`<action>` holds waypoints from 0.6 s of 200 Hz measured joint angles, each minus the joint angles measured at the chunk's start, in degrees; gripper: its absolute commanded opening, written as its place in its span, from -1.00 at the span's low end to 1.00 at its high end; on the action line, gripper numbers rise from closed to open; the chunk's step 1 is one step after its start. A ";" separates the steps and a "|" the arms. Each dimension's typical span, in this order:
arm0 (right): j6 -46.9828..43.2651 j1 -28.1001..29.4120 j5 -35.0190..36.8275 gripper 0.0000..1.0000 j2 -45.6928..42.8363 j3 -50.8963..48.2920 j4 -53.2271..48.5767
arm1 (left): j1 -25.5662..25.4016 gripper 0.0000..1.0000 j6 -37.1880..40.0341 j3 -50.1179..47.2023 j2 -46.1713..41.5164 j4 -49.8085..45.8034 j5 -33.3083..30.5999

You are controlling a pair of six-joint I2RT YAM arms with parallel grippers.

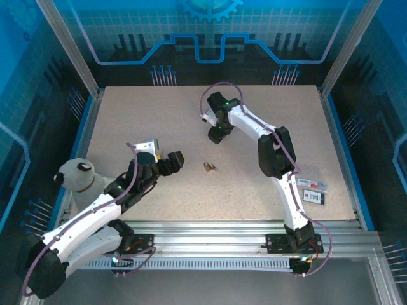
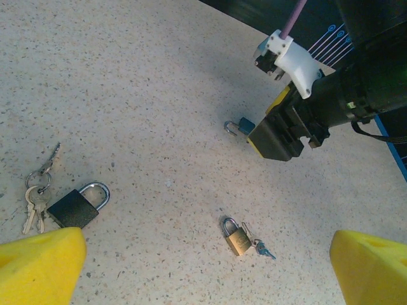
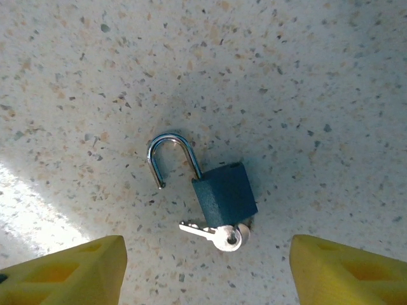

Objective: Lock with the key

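A blue padlock (image 3: 224,194) lies flat on the speckled table with its steel shackle (image 3: 168,149) swung open. A silver key (image 3: 219,234) sits at the bottom of its body. My right gripper (image 3: 210,267) hovers right above it, open, one yellow finger on each side and neither touching. From the left wrist view the right gripper (image 2: 280,140) hides only part of the blue padlock (image 2: 245,126). My left gripper (image 2: 206,267) stands open and holds nothing, well back from a brass padlock (image 2: 237,236) with a small key beside it.
A black padlock (image 2: 75,206) with a key bunch (image 2: 37,190) lies to the left. The brass padlock (image 1: 208,166) sits mid-table between the arms. A plush panda (image 1: 79,178) rests at the left edge, and packaged cards (image 1: 313,190) at the right.
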 measured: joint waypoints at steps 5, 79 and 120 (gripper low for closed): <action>-0.09 0.00 0.00 0.26 0.28 0.04 -0.02 | 0.00 0.98 0.02 0.00 0.00 0.02 -0.02; -0.68 -0.63 0.33 0.17 1.95 1.09 -0.04 | 0.00 0.98 0.02 0.00 0.02 0.02 -0.02; -0.92 -0.66 1.29 0.12 3.67 1.73 0.70 | 0.00 0.98 0.02 0.00 0.15 0.02 -0.02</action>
